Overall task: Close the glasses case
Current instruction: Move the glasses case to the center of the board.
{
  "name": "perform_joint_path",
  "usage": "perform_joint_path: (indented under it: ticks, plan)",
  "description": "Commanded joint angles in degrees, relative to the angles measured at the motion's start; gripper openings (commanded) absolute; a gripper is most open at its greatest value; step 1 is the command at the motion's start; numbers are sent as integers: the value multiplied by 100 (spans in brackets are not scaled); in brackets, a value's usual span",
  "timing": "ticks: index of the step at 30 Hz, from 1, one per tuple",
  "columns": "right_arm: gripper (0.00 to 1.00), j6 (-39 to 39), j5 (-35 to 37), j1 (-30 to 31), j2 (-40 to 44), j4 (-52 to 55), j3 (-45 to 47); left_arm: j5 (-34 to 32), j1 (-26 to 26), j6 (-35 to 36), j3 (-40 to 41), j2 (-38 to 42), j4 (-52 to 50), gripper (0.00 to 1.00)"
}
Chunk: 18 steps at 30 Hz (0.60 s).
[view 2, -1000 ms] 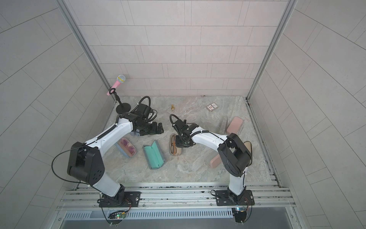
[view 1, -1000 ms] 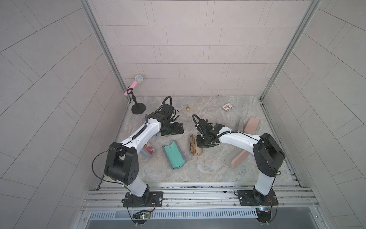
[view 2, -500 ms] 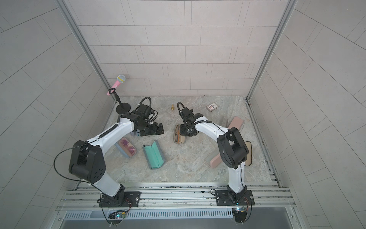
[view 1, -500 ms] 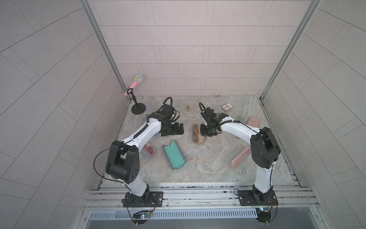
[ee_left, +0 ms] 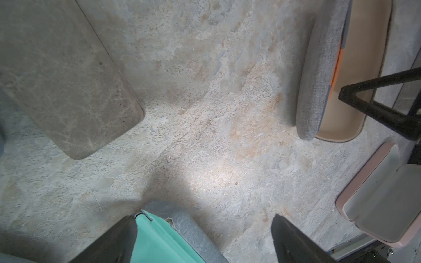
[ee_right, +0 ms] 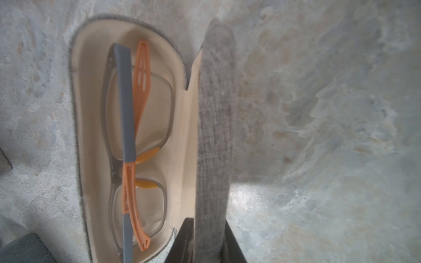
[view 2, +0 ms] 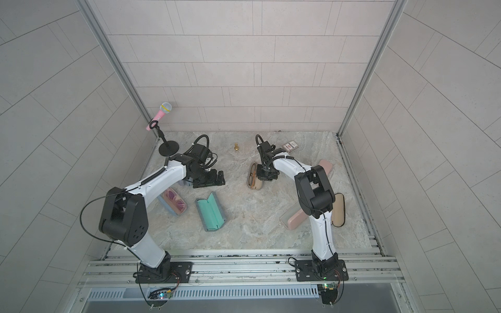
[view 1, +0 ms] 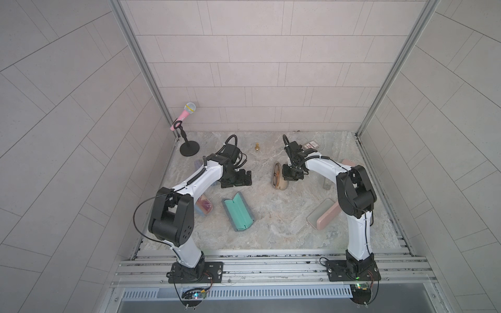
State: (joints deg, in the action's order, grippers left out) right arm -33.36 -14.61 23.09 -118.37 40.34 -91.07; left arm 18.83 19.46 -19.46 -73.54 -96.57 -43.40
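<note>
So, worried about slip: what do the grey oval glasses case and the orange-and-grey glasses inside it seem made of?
Grey oval glasses case: matte woven fabric shell, visible weave; smooth cream lining, perhaps felt. Orange-and-grey glasses: likely plastic, matte arms, translucent grey frame.

The right gripper [ee_right: 206,230] pinches the upright grey lid [ee_right: 214,136] of the open glasses case [ee_right: 91,95] — folded grey-and-orange glasses [ee_right: 127,127] lie in its cream tray, on the mottled table [ee_right: 319,136].
</note>
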Motion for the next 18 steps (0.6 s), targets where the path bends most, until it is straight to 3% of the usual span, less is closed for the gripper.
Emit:
perform_joint_path:
  ticks: [1, 12, 18]
  plan:
    - [23, 141, -75, -6, -29, 121, -104, -2, -21, 90, -99, -79, -108, 100]
    - [36, 310, 10, -16, 481, 403, -112, 165, 96, -182, -201, -194, 78, 100]
    - [41, 413, 162, -73, 1048, 616, -1, 163, 299, -354, -777, -443, 61, 98]
